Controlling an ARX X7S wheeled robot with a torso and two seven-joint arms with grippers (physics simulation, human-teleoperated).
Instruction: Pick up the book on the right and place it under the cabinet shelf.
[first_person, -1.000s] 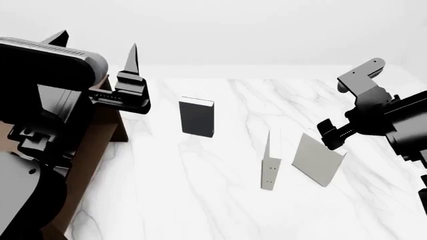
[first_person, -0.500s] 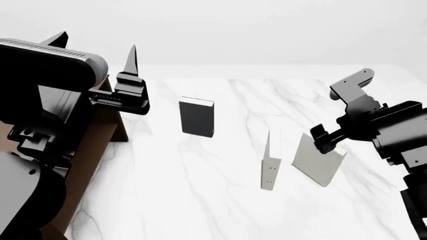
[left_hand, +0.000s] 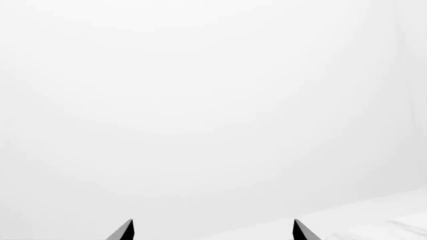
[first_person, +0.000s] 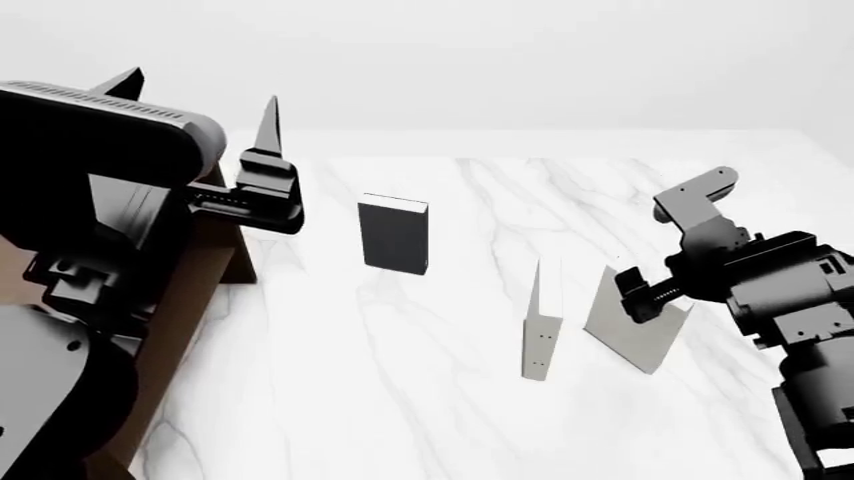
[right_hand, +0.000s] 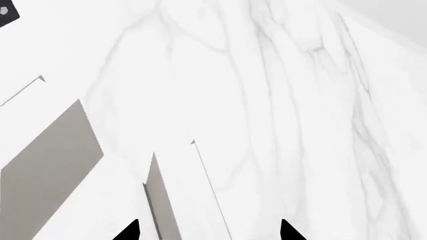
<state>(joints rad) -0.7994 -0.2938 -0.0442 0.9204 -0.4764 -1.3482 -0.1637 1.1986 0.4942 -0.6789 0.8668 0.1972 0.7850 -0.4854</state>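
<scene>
A: The book (first_person: 637, 330) stands on its edge at the counter's (first_person: 400, 380) right side, just beside the dotted-spine book (first_person: 538, 330). Right claw (first_person: 638, 296) at its top edge, tips spread to either side.

B: Risk?

A: Closing off-centre likely tips it into its neighbour. Left claw (first_person: 200, 110) is apart, empty, near the cabinet shelf (first_person: 200, 290).

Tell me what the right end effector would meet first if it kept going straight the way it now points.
Probably the book: in the right wrist view its top edge stands between the fingertips of the right end effector, directly ahead. In the head view the end effector sits right at that book's upper edge, though the exact gap is unclear.
</scene>
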